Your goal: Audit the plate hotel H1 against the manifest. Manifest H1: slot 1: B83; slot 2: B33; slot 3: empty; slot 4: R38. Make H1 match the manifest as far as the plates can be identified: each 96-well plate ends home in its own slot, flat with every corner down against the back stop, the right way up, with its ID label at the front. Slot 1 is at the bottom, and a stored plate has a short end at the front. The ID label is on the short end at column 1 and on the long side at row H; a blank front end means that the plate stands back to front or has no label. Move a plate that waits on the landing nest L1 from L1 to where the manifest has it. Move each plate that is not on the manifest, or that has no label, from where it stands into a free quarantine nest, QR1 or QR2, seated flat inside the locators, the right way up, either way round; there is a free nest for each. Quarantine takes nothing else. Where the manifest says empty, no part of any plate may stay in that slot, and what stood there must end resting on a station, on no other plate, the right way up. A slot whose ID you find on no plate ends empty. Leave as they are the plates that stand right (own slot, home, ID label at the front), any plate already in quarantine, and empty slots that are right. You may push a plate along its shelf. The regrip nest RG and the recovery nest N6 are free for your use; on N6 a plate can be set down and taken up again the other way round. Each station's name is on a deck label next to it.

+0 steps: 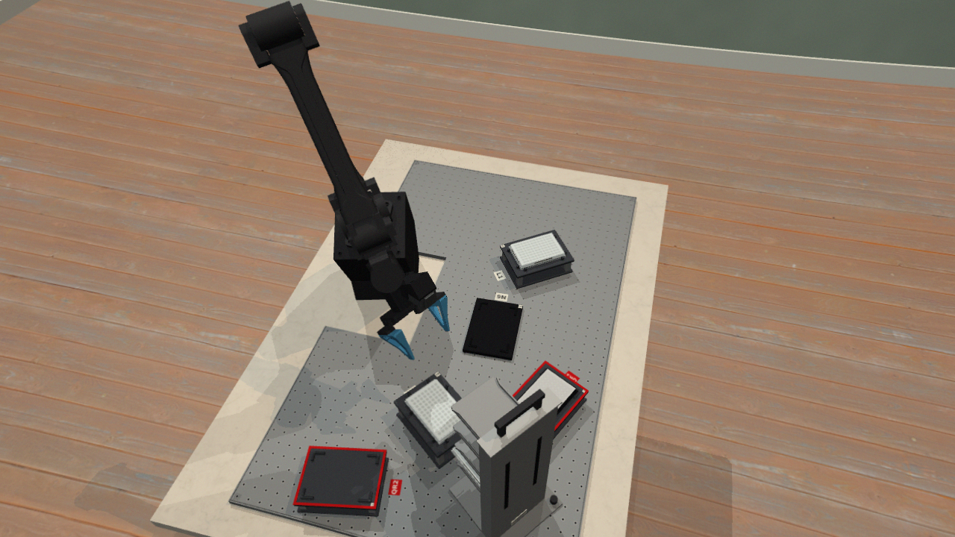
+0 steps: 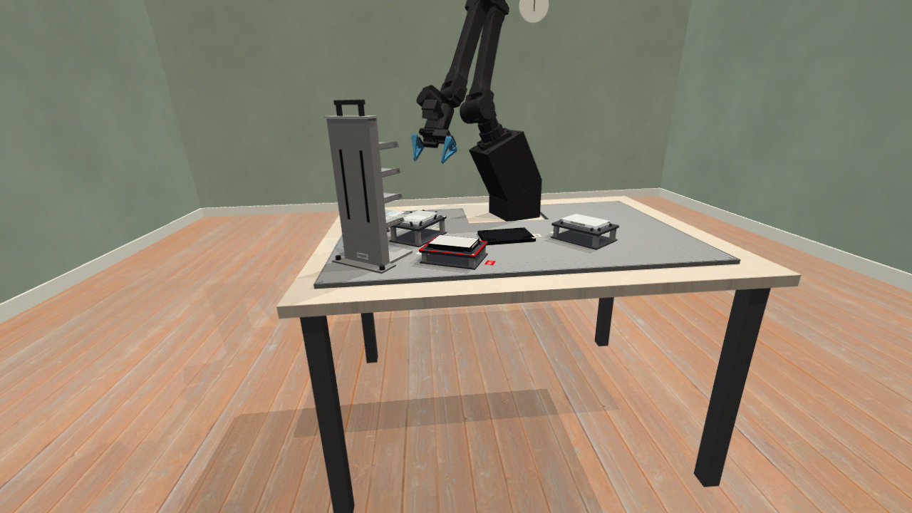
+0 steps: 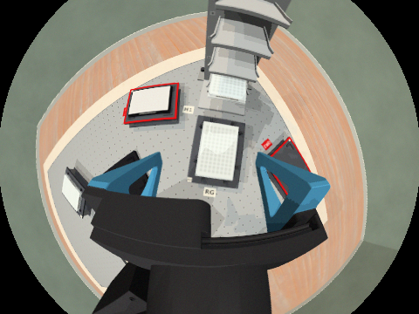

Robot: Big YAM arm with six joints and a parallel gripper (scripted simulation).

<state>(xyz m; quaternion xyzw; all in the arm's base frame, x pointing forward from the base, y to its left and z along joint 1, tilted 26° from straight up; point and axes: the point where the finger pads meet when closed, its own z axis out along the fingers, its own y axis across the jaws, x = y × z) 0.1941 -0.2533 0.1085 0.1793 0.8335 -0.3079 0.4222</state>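
Gripper [image 3: 206, 177]: fully open, holding nothing, raised above deck.
Plate on RG nest [image 3: 218, 149]: frame centre, between and beyond the fingertips, untouched.

Blue-tipped black claw [image 1: 422, 333], white gridded plate [image 1: 433, 409], red-bordered dark nest [image 1: 340, 478], grey perforated deck [image 1: 587, 280].

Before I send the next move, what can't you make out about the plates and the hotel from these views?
- Plate IDs: too small in every view, including the plate on RG and on L1.
- Hotel slots: its roof hides them in top; exterior shows its back panel.
- Upper shelves: wrist view too blurred to tell.
- Open gripper holds nothing.
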